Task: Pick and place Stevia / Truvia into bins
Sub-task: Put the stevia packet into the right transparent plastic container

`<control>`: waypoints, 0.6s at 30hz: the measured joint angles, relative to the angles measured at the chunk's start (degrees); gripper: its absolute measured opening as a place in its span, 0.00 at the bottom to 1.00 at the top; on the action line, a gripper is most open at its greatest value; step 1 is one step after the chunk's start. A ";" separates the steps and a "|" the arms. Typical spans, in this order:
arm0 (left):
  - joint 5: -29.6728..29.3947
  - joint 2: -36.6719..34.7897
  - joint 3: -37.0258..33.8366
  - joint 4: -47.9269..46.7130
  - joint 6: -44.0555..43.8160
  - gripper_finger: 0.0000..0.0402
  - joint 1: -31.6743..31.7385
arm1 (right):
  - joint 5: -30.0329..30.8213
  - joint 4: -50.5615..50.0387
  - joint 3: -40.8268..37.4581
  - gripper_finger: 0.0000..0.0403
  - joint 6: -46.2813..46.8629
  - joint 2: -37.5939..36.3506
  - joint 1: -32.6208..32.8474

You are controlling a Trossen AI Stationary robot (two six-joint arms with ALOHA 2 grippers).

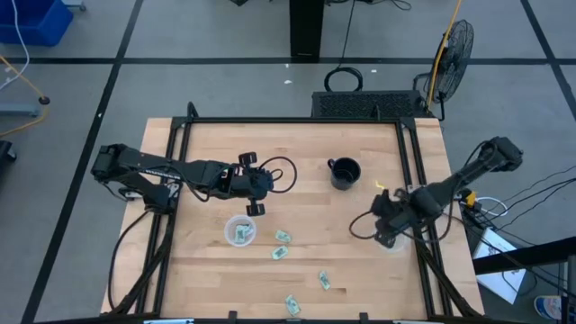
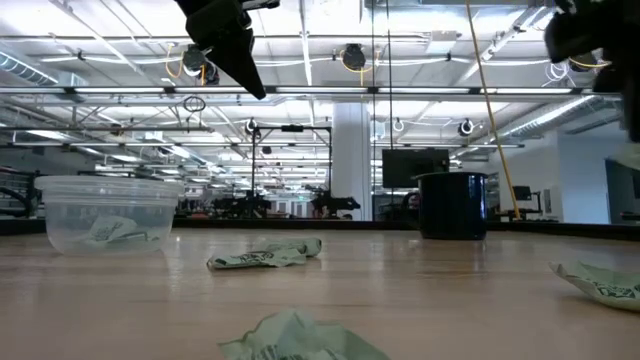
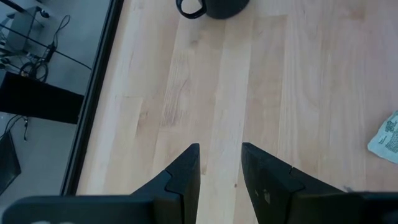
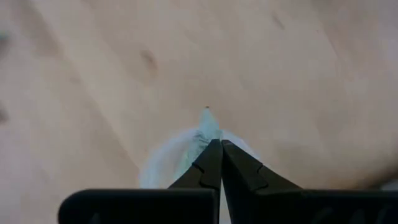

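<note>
On the wooden table [image 1: 297, 162], right gripper [image 4: 217, 144] apparently pinches a sachet [image 4: 208, 124].

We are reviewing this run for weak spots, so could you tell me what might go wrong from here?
The right gripper pinches only an edge of a sachet; it may slip out before release. The left gripper, fingers open and empty, is above the table beside the bin; a low move could knock that light cup.

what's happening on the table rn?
Sweetener sorting is underway. The right pincer is shut on a pale green sachet, at the table's right side over the wood. The left pincer is open and empty, raised beside the clear cup, which already holds a packet. Four more sachets lie loose on the table, and a black mug stands apart.
</note>
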 joint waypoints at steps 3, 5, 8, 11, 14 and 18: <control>-0.02 0.00 0.00 0.04 -0.07 0.31 0.01 | -0.67 -5.52 0.00 0.00 6.96 -0.74 2.06; 0.00 0.00 0.00 0.04 -0.44 0.31 0.00 | -3.28 -7.11 -0.01 0.00 11.20 -0.64 3.15; 0.00 0.00 0.00 0.04 -1.15 0.31 0.01 | -6.12 -5.14 -1.20 0.00 14.92 -0.26 4.54; 0.00 0.00 0.02 0.04 -1.01 0.31 -0.01 | -7.98 -0.65 -4.33 0.00 15.81 -0.07 5.44; -0.02 0.00 0.00 0.04 -0.89 0.31 0.01 | -7.52 2.67 -8.11 0.00 14.79 -0.03 5.60; -0.04 0.00 0.00 0.02 -0.93 0.31 0.00 | -8.23 2.65 -11.42 0.00 14.70 -0.03 4.24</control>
